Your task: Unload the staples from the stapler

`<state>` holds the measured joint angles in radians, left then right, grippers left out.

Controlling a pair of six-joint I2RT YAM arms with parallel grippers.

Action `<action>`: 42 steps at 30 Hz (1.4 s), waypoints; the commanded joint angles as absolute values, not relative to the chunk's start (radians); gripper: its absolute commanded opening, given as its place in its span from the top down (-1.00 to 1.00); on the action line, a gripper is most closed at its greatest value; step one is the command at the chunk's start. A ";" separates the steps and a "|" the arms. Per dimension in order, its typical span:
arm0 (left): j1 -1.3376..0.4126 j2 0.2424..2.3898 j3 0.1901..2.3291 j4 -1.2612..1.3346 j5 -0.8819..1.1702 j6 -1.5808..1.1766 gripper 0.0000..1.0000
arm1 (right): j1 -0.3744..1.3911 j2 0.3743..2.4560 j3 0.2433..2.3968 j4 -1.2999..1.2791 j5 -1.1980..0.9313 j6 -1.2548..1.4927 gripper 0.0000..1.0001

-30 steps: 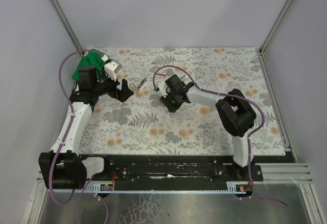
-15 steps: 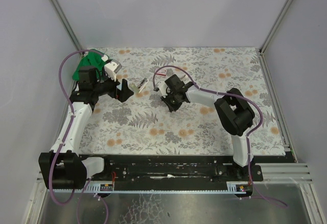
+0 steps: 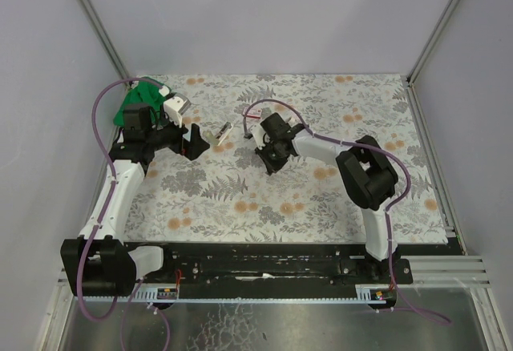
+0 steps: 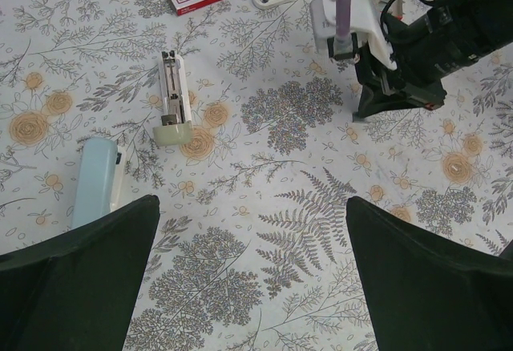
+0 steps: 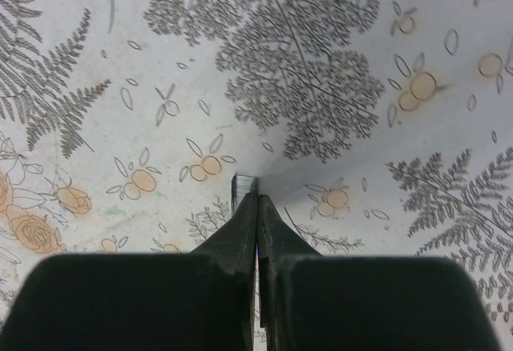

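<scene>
Right wrist view: shows the right gripper (image 5: pixel 256 199) clamped fully shut, tips pressed down on the floral cloth (image 5: pixel 361 86). Places the staples (image 5: pixel 244 183), a short silvery strip, directly at the fingertips and touching them; cannot tell whether pinched or merely lying there. Left wrist view: shows the left gripper (image 4: pixel 250 203) spread wide, grasping nothing, above the cloth near a white stapler (image 4: pixel 172 98).

R end effector (image 5: pixel 256 203) now pinched shut on staples (image 5: pixel 244 183).
</scene>
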<state>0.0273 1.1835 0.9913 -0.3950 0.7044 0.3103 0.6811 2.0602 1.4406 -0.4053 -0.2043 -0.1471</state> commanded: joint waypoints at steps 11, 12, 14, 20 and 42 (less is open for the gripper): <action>0.032 1.186 0.986 -0.335 0.724 0.300 -1.00 | 0.552 1.938 1.465 -0.434 -0.250 -0.103 1.00; 0.033 1.186 0.987 -0.334 0.724 0.299 -1.00 | 0.542 1.930 1.463 -0.432 -0.250 -0.104 1.00; 0.033 1.186 0.985 -0.334 0.724 0.300 -1.00 | 0.525 1.911 1.454 -0.426 -0.246 -0.111 1.00; 0.033 1.187 0.986 -0.334 0.725 0.300 -1.00 | 0.474 1.875 1.444 -0.419 -0.242 -0.153 1.00; 0.034 1.191 0.984 -0.334 0.727 0.301 -1.00 | 0.299 1.872 1.410 -0.377 -0.250 -0.301 1.00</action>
<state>0.0273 1.1866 0.9909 -0.3950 0.7105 0.3077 0.3233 1.9110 1.4090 -0.4088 -0.2379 -0.2546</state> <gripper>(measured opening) 0.998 0.011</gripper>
